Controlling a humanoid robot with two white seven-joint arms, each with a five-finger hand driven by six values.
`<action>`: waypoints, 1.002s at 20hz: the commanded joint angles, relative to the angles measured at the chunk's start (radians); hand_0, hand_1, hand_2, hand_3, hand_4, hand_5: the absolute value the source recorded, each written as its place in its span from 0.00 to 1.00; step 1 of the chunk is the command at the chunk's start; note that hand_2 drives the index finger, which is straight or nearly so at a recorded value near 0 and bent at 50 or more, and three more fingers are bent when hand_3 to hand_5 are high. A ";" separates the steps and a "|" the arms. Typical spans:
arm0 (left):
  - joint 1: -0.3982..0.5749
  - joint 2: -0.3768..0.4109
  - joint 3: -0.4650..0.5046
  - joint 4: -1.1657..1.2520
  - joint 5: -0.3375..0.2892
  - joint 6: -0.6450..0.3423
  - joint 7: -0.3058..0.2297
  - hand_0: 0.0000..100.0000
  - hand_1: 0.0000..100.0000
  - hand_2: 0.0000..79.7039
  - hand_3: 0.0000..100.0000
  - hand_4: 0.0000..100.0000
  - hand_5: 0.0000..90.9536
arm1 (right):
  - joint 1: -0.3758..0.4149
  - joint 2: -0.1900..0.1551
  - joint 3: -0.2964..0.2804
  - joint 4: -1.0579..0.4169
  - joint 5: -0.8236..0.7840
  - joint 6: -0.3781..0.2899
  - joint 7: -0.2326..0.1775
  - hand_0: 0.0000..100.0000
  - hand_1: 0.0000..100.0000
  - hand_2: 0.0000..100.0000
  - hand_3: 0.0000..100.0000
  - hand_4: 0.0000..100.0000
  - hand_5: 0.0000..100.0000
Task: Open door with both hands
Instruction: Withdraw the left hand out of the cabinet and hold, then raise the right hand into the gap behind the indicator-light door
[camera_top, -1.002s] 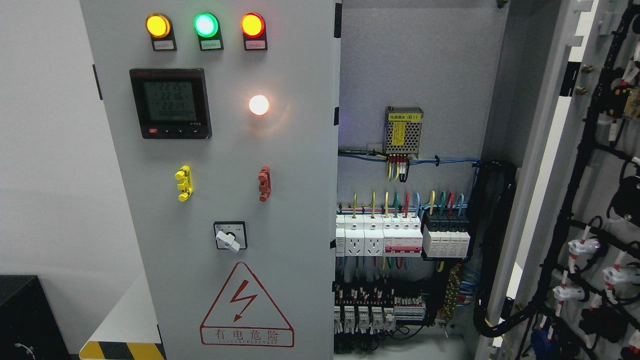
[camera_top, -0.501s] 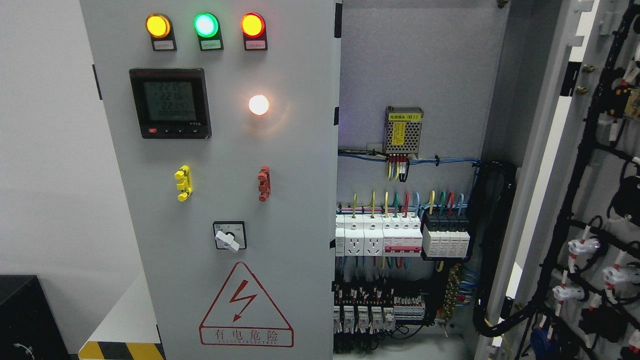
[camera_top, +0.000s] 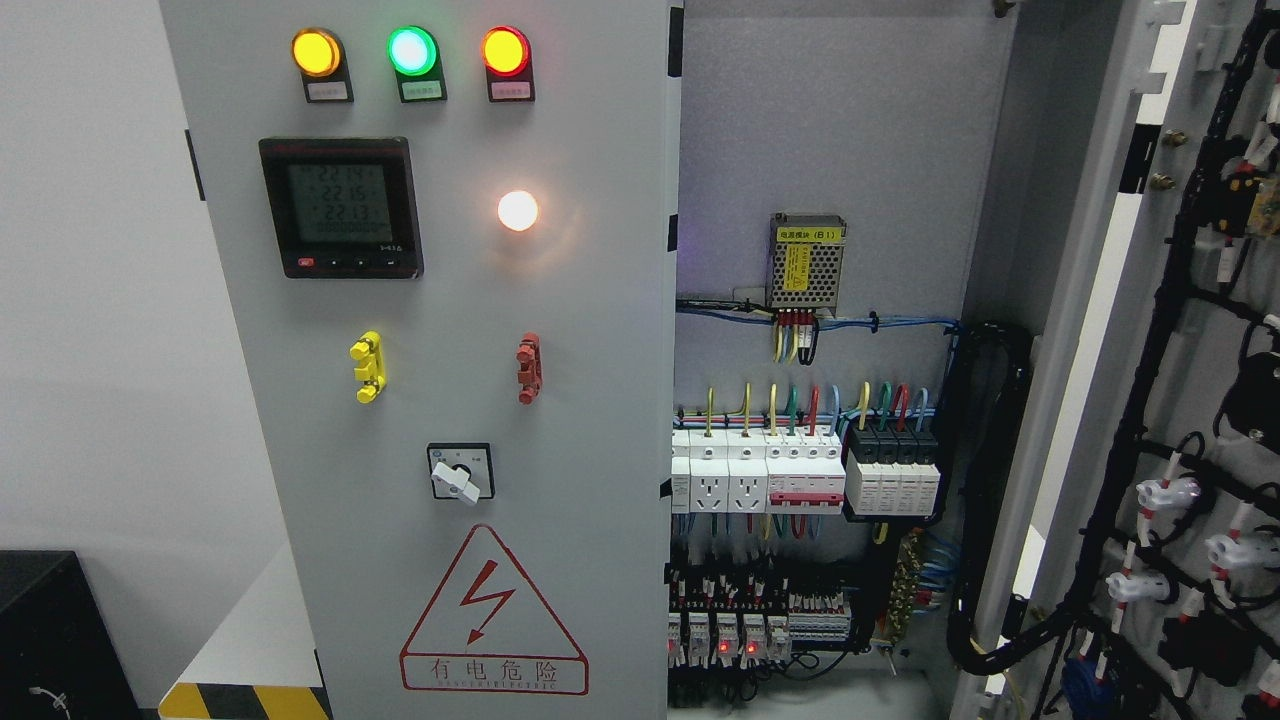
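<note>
- Grey sheet-metal left door (camera_top: 450, 400) of the electrical cabinet stands closed, filling the left half of the head view.
- Amber, green and red round lamps (camera_top: 412, 51) glow in a row along its top; a black digital meter (camera_top: 341, 207) sits below them, with a lit white lamp (camera_top: 518, 210) to its right.
- Lower down are a yellow clip (camera_top: 367, 366), a red clip (camera_top: 528, 368), a white rotary switch (camera_top: 460, 472) and a red triangular lightning warning sign (camera_top: 492, 612).
- Right grey door (camera_top: 1180, 400) is swung wide open, its inner face carrying black cable looms.
- Between the doors, the interior shows white breakers (camera_top: 760, 470) and a perforated metal power supply (camera_top: 808, 263).
- Neither hand is in view, so the state of the fingers cannot be told.
</note>
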 joint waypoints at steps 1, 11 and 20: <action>0.029 -0.004 0.010 0.007 0.000 0.002 0.001 0.00 0.00 0.00 0.00 0.00 0.00 | -0.093 -0.102 0.109 -0.464 -0.020 -0.062 -0.002 0.00 0.00 0.00 0.00 0.00 0.00; 0.029 -0.004 0.010 0.007 0.000 0.002 0.001 0.00 0.00 0.00 0.00 0.00 0.00 | -0.432 -0.021 0.141 -0.464 -0.020 0.095 -0.010 0.00 0.00 0.00 0.00 0.00 0.00; 0.029 -0.004 0.010 0.007 0.000 0.002 0.001 0.00 0.00 0.00 0.00 0.00 0.00 | -0.856 0.113 0.133 -0.426 -0.038 0.615 -0.011 0.00 0.00 0.00 0.00 0.00 0.00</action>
